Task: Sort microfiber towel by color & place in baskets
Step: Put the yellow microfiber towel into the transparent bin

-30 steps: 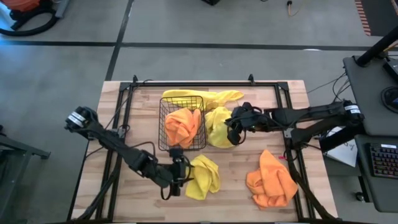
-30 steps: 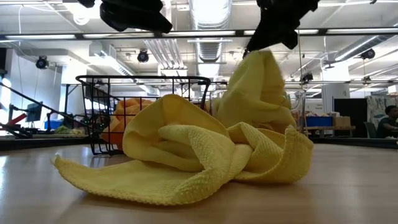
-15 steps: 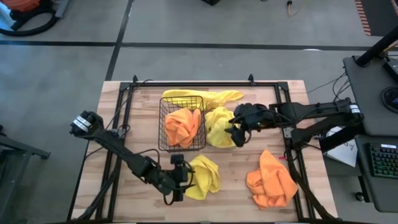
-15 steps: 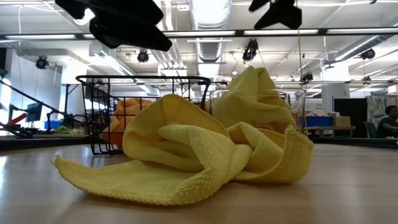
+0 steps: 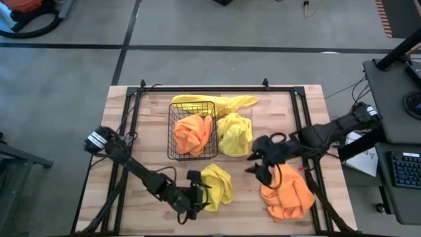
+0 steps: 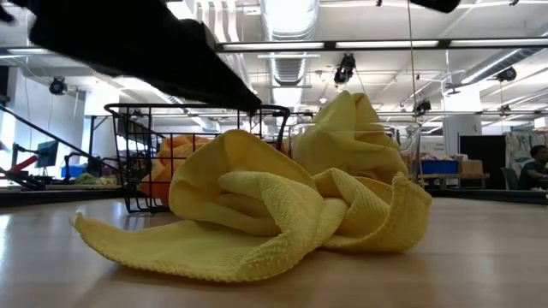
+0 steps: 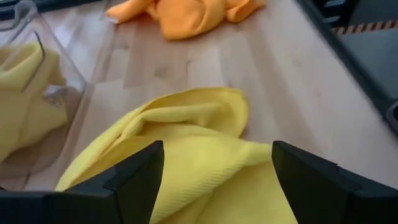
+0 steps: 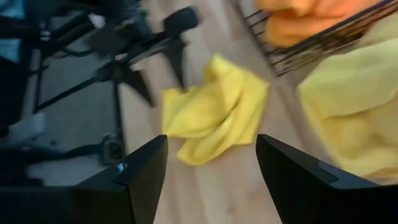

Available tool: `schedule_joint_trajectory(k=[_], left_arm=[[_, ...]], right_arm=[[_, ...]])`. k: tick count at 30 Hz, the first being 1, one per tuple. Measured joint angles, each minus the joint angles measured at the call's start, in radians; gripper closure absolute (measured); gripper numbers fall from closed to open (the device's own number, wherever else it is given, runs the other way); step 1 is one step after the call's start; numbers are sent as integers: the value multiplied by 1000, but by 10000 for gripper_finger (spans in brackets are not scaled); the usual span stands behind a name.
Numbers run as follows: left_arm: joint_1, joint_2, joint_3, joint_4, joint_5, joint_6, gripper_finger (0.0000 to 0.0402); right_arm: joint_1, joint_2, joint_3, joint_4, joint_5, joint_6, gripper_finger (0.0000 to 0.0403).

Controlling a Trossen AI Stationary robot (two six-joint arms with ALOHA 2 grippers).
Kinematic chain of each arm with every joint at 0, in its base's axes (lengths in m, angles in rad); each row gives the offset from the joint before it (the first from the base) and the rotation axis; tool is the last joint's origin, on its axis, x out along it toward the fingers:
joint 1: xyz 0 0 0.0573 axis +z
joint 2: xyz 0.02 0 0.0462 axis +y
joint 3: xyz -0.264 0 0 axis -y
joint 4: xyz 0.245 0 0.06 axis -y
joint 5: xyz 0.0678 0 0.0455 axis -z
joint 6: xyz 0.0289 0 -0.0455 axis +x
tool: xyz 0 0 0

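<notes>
A loose yellow microfiber towel (image 5: 218,185) lies crumpled near the table's front edge. My left gripper (image 5: 201,195) hovers open at its left side, its fingers spread over the towel's near part (image 7: 205,168). Another yellow towel (image 5: 231,133) is heaped in the clear plastic basket (image 5: 252,126). An orange towel (image 5: 191,132) fills the black wire basket (image 5: 172,135). A further orange towel (image 5: 287,193) lies at the front right. My right gripper (image 5: 256,164) hangs open just left of its far end, holding nothing.
A third yellow towel (image 5: 220,103) lies flat behind the two baskets at the table's far side. A black frame rail (image 5: 304,125) runs along the right of the table. Bare wood shows between the loose yellow towel and the front-right orange one.
My right gripper has let go of the yellow towel over the clear basket, and the towel's raised peak has sunk into a heap there. That gripper has gone toward the near edge, to the orange towel. My left gripper has moved down and right, close to the loose yellow towel.
</notes>
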State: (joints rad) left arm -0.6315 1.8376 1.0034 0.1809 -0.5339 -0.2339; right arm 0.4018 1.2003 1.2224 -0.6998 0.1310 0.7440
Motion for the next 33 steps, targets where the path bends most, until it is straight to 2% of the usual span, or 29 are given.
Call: schedule_joint_trajectory(k=[7,14,24,33], left_arm=[[11,83,0,30,-31,32,122],[22,103,0,29,-51,46,122],[47,161,0,64,-51,8,123],[62,171,0,60,-58,-10,132]], right_arm=[[143,31,-29,20,13,73,161],[253,67,-167,273,28,21,161],[262,72,-431,684,31,-3,161],[261,72,-534,842,108,-52,161]])
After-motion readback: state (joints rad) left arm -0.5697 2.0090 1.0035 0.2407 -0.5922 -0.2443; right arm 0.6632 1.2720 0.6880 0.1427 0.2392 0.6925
